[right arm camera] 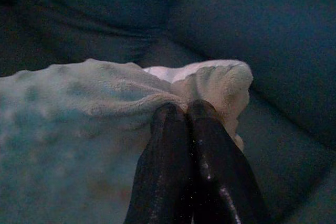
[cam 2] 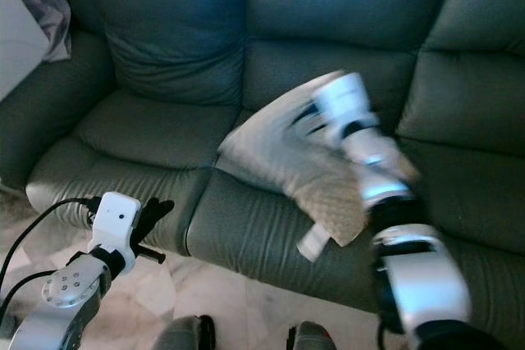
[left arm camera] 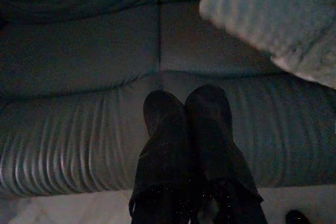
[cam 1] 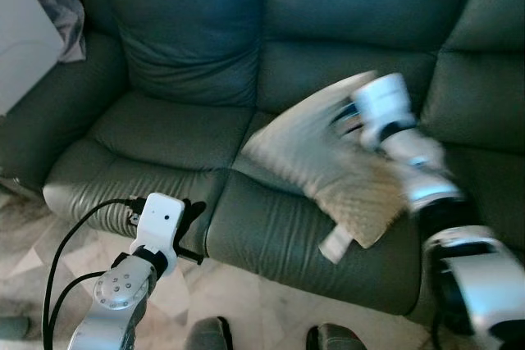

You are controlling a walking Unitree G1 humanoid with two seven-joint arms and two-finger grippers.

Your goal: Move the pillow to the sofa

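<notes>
The left gripper (left arm camera: 187, 111), fingers pressed together on nothing, hangs before the dark green leather sofa (cam 1: 164, 133). Over its middle seat, the cream knobbly-fabric pillow (cam 1: 328, 161) slants (long axis running down rightward), its edge pinched by the right gripper (right arm camera: 181, 114).

Head stereo pair looks down at sofa (cam 1: 189, 55) front; wrist cameras close along fingers, sharing seat cushions.

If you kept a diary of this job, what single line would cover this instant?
right gripper: shut on pillow edge | pillow: above sofa seat | left gripper: shut, idle near seat front
</notes>
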